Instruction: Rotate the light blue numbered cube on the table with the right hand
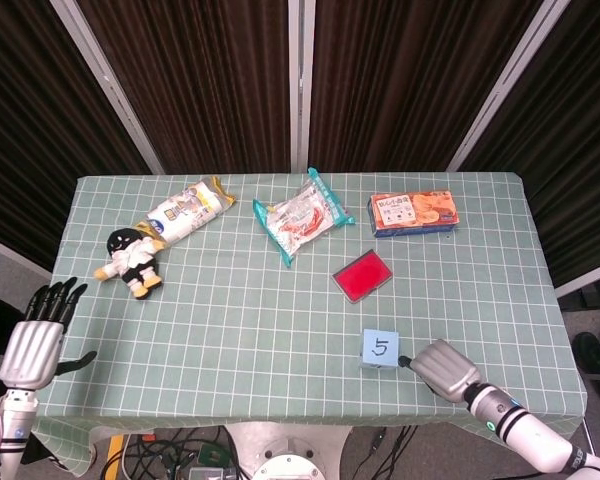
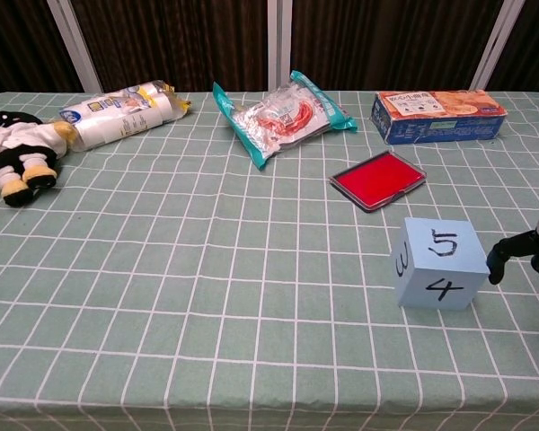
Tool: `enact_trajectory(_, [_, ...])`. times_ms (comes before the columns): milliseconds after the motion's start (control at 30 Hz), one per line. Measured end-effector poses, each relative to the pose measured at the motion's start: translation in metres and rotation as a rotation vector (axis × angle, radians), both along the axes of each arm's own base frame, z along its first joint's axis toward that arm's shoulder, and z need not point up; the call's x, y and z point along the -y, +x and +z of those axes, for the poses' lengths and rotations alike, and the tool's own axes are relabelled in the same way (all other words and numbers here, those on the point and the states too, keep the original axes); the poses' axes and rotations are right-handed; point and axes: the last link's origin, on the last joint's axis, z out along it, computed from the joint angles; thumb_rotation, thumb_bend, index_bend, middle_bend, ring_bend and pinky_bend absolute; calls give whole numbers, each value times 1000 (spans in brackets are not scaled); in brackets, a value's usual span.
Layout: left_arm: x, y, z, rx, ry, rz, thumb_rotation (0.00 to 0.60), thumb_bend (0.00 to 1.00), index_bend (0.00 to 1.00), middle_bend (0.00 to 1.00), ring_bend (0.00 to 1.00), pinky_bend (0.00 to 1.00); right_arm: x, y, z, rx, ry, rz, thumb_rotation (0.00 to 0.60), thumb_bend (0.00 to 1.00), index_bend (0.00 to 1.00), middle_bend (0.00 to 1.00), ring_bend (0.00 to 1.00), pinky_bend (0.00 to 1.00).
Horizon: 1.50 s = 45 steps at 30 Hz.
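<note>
Bare green checked tabletop (image 1: 230,320) lies open to the left of and in front of the light blue numbered cube (image 2: 440,263). The right hand (image 1: 442,367) stands just beside the cube's right face. The flat red rectangular case (image 2: 378,180) lies near, behind the cube; the orange biscuit box (image 2: 438,115) sits farther back.

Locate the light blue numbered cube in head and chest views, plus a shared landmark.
Head view: light blue numbered cube sits low and right of centre, 5 on top, the right hand just to its right.
Chest view: it sits at lower right, showing 5, 4 and 3, with a dark fingertip at its right edge.
Shared landmark: the red flat case just behind the cube.
</note>
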Motion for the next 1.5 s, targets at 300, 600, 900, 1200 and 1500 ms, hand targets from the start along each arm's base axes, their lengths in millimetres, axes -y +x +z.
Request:
enact_trajectory(300, [1, -3, 3, 3, 5, 5, 600, 2, 53, 0, 0, 0, 3, 24, -14, 32, 33, 48, 600, 1000, 228, 1000, 866, 809])
enact_trajectory(600, [3, -7, 6, 5, 14, 12, 600, 2, 54, 0, 0, 0, 13, 50, -33, 54, 56, 91, 600, 1000, 199, 1000, 866, 809])
enact_trajectory(900, [4, -11, 10, 10, 20, 21, 600, 2, 54, 0, 0, 0, 16, 72, -47, 55, 93, 120, 600, 1000, 191, 1000, 867, 809])
enact_trajectory(1200, [4, -12, 12, 14, 26, 18, 600, 2, 53, 0, 0, 0, 22, 91, -53, 40, 95, 154, 600, 1000, 188, 1000, 875, 809])
enact_trajectory(1500, [5, -14, 16, 16, 34, 23, 600, 2, 54, 0, 0, 0, 35, 114, -60, 0, 81, 175, 600, 1000, 183, 1000, 875, 809])
